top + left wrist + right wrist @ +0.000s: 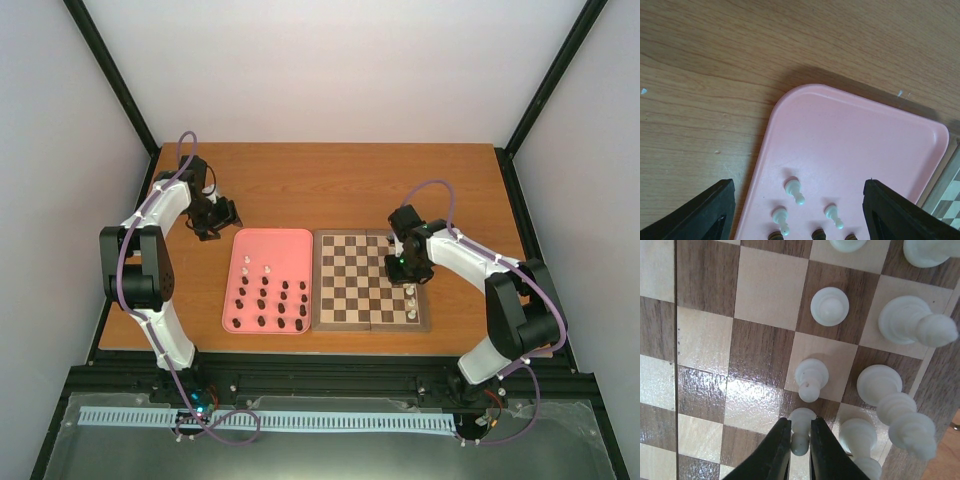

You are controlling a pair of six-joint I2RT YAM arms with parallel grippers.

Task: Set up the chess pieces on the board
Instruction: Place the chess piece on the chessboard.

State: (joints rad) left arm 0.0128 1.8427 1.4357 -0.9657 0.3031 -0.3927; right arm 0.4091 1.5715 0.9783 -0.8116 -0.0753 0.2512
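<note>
The wooden chessboard (pixel 360 285) lies right of centre. Several white pieces (pixel 411 298) stand along its right edge. My right gripper (pixel 400 265) is over the board's right side and is opening around a white pawn (pixel 801 430) that stands on a dark square; other white pieces (pixel 829 306) stand around it on the board (pixel 705 340). My left gripper (pixel 218 222) hovers open and empty over the table by the pink tray's far left corner. In its wrist view three white pawns (pixel 794 190) and the tops of dark pieces (pixel 818 233) show between its fingertips (pixel 707 212).
The pink tray (pixel 240 300) lies left of the board and holds several dark pieces (pixel 283 305) and a few white ones (pixel 247 262). Its rim shows in the left wrist view (pixel 785 100). Black frame posts stand at the table's corners.
</note>
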